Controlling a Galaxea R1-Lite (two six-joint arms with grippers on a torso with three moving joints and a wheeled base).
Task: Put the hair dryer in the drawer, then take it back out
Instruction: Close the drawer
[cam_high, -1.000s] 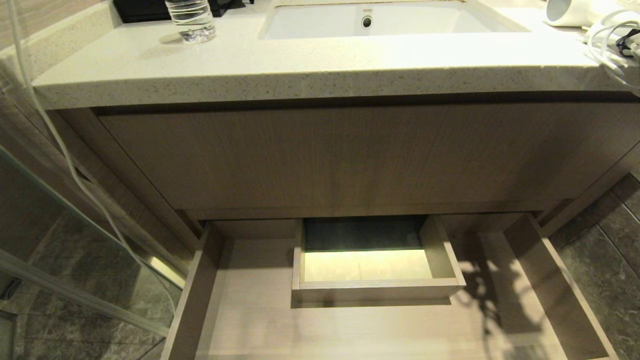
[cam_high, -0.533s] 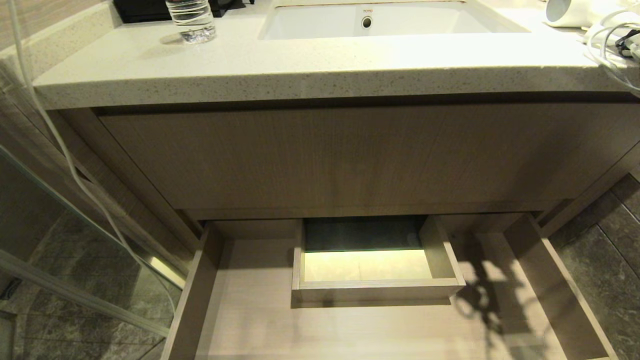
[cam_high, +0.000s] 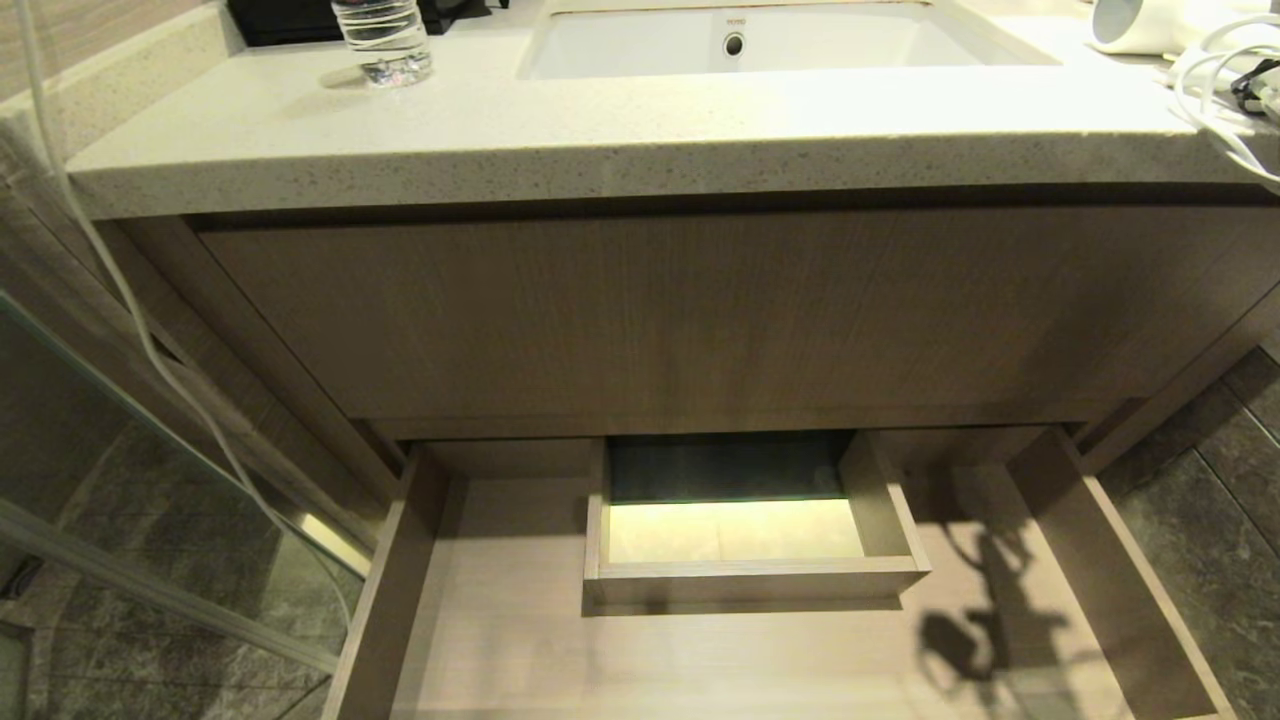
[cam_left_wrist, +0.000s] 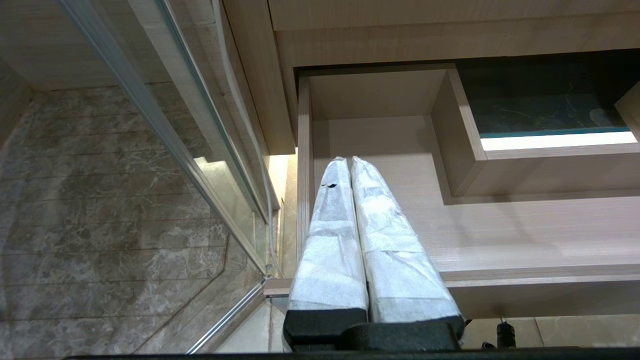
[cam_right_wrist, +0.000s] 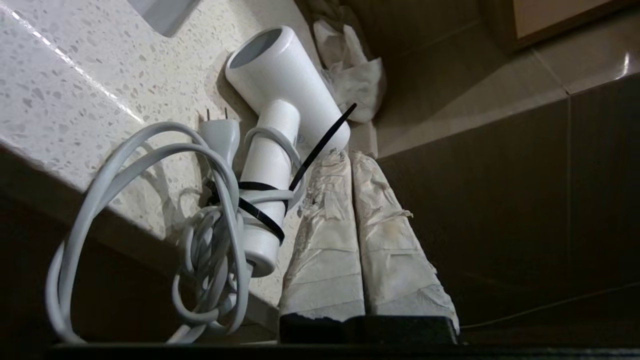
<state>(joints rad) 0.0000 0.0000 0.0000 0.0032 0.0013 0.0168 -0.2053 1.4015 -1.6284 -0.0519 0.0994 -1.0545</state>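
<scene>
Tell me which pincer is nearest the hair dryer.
The right pincer, shut beside the hair dryer on the countertop; the left pincer hangs over the open drawer instead.

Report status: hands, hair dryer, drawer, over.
Right hand shut, empty, beside hair dryer on the countertop. Left hand shut, parked over open drawer. Cord loops hang off the counter edge; may snag.
</scene>
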